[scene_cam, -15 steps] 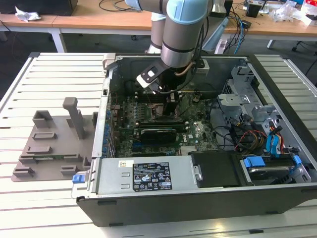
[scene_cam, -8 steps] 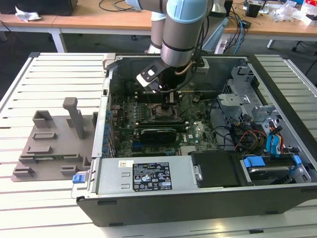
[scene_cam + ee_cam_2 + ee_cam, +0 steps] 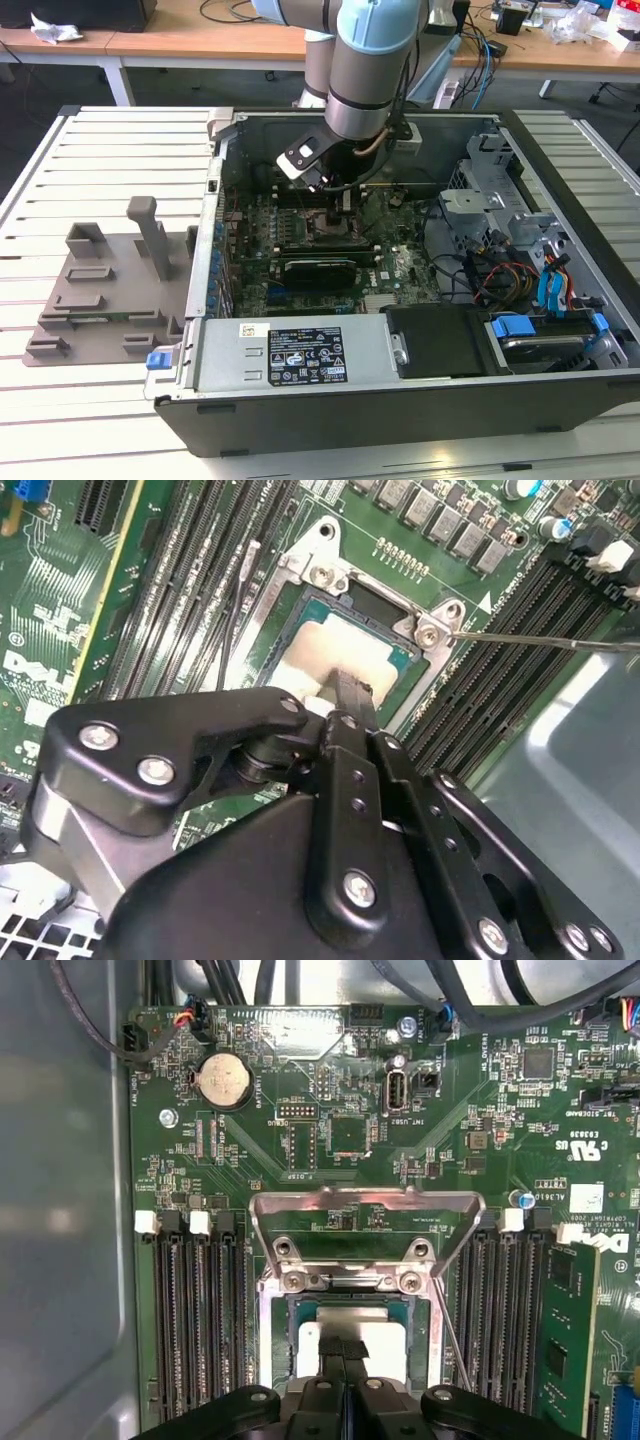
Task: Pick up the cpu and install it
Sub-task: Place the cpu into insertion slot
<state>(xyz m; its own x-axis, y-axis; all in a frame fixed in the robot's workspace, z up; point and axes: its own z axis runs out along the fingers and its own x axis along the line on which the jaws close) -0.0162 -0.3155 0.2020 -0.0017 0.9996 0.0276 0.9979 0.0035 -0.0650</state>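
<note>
- The small flat square cpu point(image 3: 348, 648) point(image 3: 385, 1345), with a silvery-grey metal top plate and a thin green edge, lies flat inside the square metal socket frame point(image 3: 300, 570) point(image 3: 268, 1330) on the green motherboard point(image 3: 300, 1110) point(image 3: 60, 600).
- In both wrist views the black jaws are drawn together with nothing between them, and their tips are right over the middle of the cpu's top plate. Whether they touch it cannot be told.
- In the first wrist view the socket's silvery metal load plate point(image 3: 365, 1198) is swung up and open, well clear of the cpu.
- Rows of black memory slots point(image 3: 200, 1310) point(image 3: 190, 600) run along both sides of the socket frame.
- In the exterior view the pale blue and grey robot arm point(image 3: 365, 70) reaches down into the open black computer case point(image 3: 400, 410), which lies on a white slatted worktop point(image 3: 100, 140).
- A grey plastic fixture tray point(image 3: 100, 290) rests on the worktop just beside the case, at the exterior view's left.
</note>
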